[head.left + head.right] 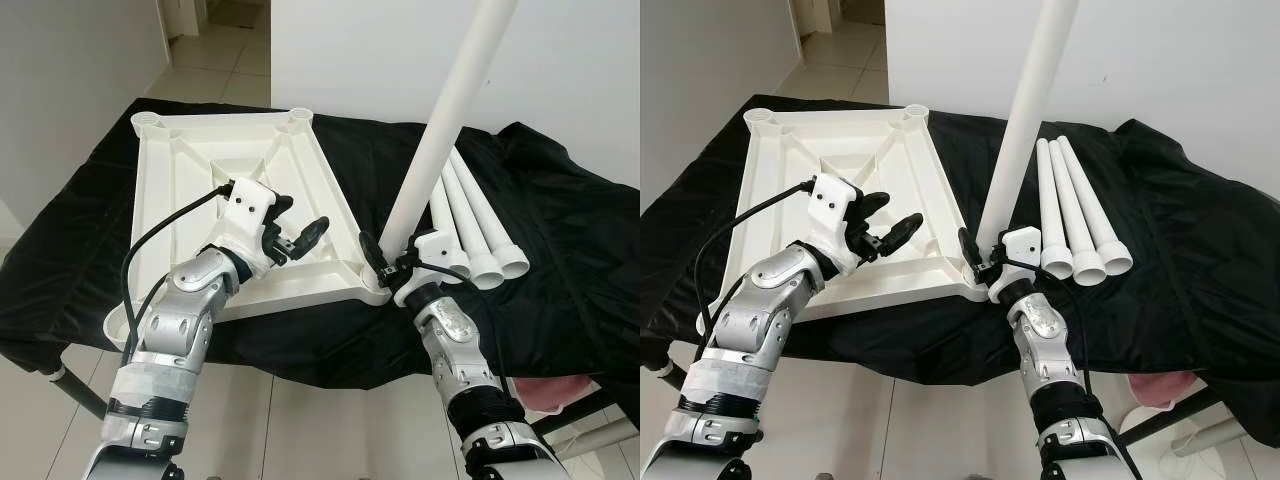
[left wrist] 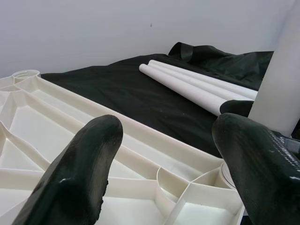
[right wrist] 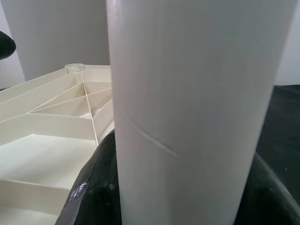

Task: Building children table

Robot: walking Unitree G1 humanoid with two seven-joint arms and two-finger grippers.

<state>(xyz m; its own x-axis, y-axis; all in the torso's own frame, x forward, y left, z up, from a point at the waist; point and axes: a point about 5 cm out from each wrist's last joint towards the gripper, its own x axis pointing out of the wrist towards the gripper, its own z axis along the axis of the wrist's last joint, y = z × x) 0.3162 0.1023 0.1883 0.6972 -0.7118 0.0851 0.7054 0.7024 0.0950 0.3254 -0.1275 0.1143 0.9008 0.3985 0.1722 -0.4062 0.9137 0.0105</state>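
Right gripper (image 1: 385, 262) clamps first leg (image 1: 445, 120) at tabletop (image 1: 190, 190) corner socket; left gripper (image 1: 300, 238) hovers open (three legs (image 1: 470, 215) left, I reckon).

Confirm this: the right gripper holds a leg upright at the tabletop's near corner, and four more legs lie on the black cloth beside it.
Wrong count. Three legs lie on the cloth, not four, as the right eye view shows. The rest holds: the right gripper holds a leg upright at the tabletop's near corner.
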